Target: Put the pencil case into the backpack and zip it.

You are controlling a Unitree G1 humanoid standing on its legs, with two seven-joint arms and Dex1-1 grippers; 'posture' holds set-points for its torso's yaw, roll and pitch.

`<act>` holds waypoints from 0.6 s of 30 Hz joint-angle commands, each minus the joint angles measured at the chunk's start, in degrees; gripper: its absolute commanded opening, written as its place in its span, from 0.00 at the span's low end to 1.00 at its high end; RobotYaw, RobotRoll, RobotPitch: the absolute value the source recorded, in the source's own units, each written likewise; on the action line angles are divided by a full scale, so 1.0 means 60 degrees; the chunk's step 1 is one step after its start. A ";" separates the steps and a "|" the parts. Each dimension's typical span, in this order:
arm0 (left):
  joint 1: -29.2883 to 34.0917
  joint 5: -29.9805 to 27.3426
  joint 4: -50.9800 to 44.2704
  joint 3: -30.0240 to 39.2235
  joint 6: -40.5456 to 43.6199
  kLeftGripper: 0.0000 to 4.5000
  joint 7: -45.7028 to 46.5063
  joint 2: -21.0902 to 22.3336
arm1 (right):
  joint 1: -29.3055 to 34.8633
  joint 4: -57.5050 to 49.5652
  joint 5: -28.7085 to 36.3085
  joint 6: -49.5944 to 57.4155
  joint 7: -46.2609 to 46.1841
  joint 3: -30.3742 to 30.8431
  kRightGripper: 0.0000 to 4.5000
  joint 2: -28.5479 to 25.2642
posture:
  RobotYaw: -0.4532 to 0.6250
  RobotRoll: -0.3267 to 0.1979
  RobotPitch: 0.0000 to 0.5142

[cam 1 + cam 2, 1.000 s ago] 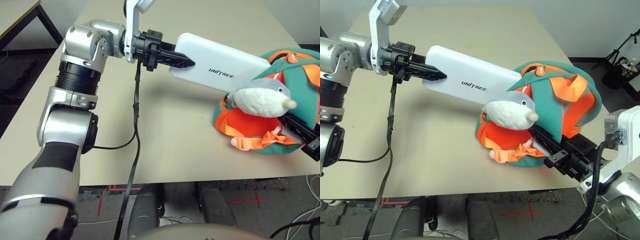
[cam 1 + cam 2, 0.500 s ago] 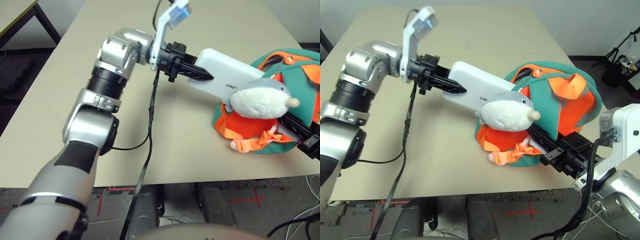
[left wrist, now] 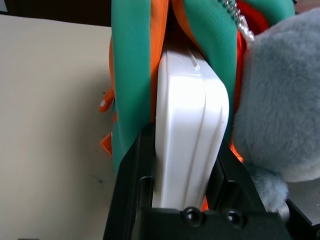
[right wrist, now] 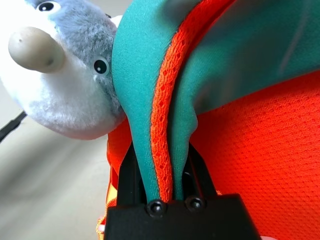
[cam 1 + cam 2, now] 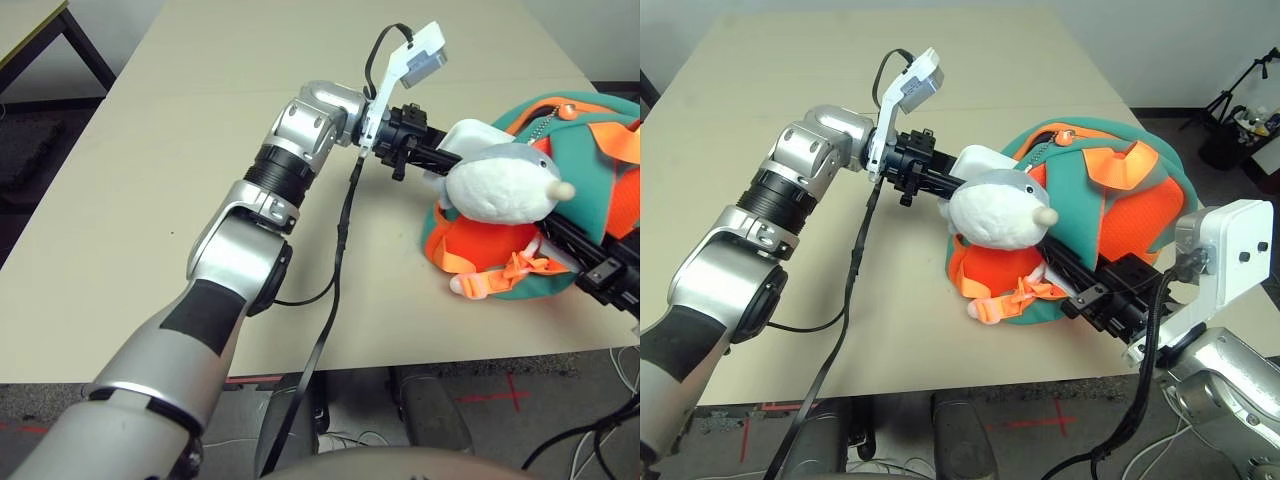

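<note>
**Pencil case partway into the backpack, both grippers clamped**

The left gripper [image 3: 186,200] has its two black fingers [image 3: 131,180] pressed against the flat sides of the white pencil case [image 3: 190,135], holding it by its near end. Ahead of those fingers, the far end of the case sits inside the opening of the teal and orange backpack [image 5: 1110,215], wedged between two teal panels with orange trim, the grey plush animal [image 5: 998,208] hanging outside the right-hand one. From the head camera, only a short white corner of the case shows between the left gripper and the backpack's rim, just behind the plush.

The right gripper [image 4: 160,165] is closed on a fold of the backpack's teal fabric edged with orange mesh, which rises from between its fingers [image 4: 125,175]. To one side of that fold is the plush face with its beige nose; to the other, the orange mesh panel.

The backpack lies on the beige table [image 5: 180,150], between the two arms.
</note>
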 commanded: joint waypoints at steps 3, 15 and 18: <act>0.0300 0.0153 -0.0469 -0.0281 0.0020 0.30 -0.0098 -0.0326 | -0.0145 -0.0118 -0.0140 -0.0087 -0.0007 0.0409 0.04 0.0149 | 0.13 0.62 0.33; 0.0500 0.0360 -0.0676 -0.0214 0.0098 0.38 0.0134 -0.0312 | -0.0560 0.0107 -0.0264 -0.0038 0.0079 0.0622 0.04 0.0135 | 0.15 0.62 0.31; 0.0287 0.0154 -0.0847 0.0099 0.0339 0.58 0.0208 -0.0104 | -0.0615 0.0160 -0.0324 -0.0037 0.0122 0.0650 0.04 0.0145 | 0.15 0.62 0.31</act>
